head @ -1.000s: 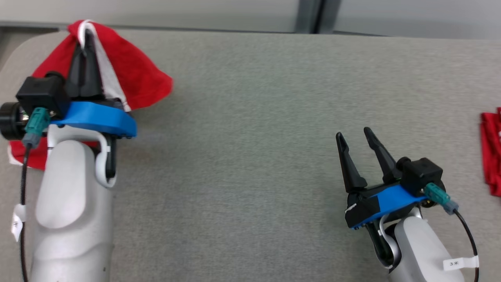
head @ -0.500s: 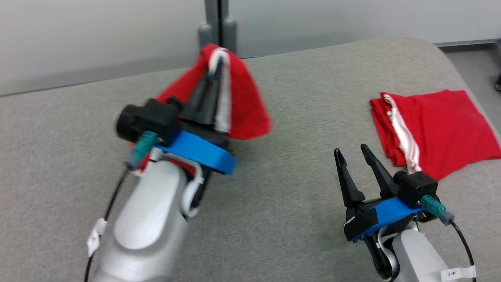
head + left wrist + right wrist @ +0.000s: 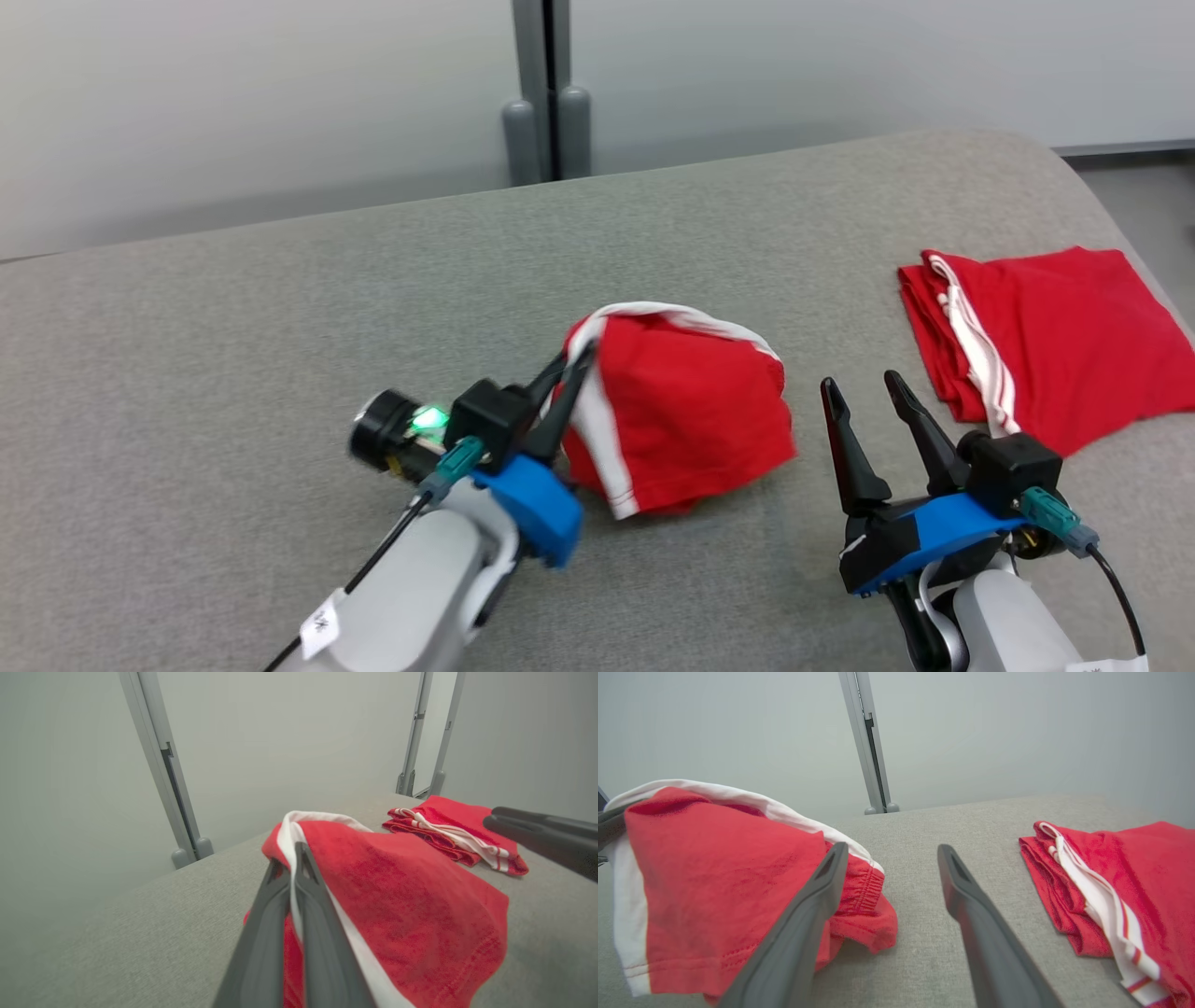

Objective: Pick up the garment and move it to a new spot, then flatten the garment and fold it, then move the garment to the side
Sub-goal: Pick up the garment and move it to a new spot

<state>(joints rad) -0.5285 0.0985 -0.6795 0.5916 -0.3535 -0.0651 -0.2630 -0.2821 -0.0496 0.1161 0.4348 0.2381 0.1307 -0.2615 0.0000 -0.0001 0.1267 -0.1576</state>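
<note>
Left gripper point(image 3: 576, 355): fingers together, clamped on the white edge of the crumpled red cloth garment point(image 3: 686, 420), which hangs mid-table over the grey fabric tabletop point(image 3: 280, 327). Right gripper point(image 3: 859, 383): fingers apart, empty, just right of it. A folded red white-striped cloth point(image 3: 1055, 336) lies far right.

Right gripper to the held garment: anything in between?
Nothing visible. Only bare grey tabletop lies between the open right gripper and the garment pinched by the left gripper. The folded red garment sits on the right gripper's other side.
</note>
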